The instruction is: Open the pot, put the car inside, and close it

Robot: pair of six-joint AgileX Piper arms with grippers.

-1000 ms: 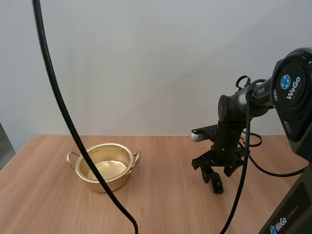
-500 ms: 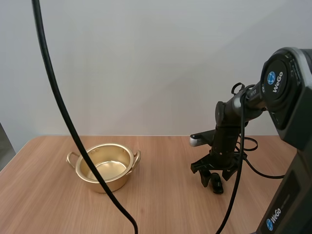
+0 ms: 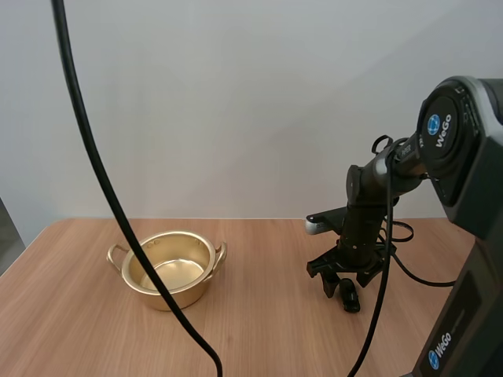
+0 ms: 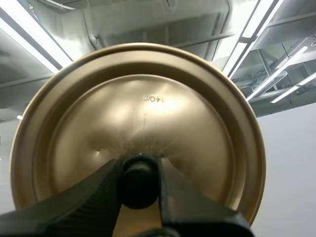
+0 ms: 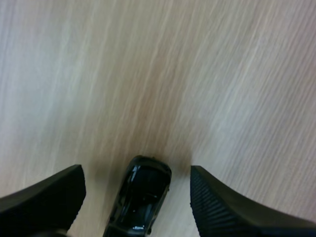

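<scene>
- Black and glossy, the car [image 5: 140,197] stands on its wheels on the wooden table [image 5: 148,74], well to the right of the pot [image 3: 177,294].
- Just over it hangs the right gripper [image 5: 136,173], jaws spread wide. One ribbed finger [image 5: 44,197] sits off each flank of the body, and neither looks to be touching it.
- How it should handle, as I judge it: a small toy, light and rigid, with a smooth painted shell (slippery where it curves, and apt to roll on its wheels if nudged from either end).
- Best hold: across the width, low on the flat door sides, not on the roof or bonnet, where the slope could squirt it out of the pinch. The fingers stand lined up for that, so a straight descent and a gentle close ought to be enough. It needs little force, being neither soft nor fragile.
- The gold-coloured pot stands open and empty toward the table's left, a handle at each side. Its wide mouth leaves plenty of room for the car.
- In the left gripper [image 4: 139,170] the jaws pinch the black knob [image 4: 138,185] of the gold lid [image 4: 148,108], held clear of the pot. The lid looks like thin, stiff metal, and the knob is its only sound grip.
</scene>
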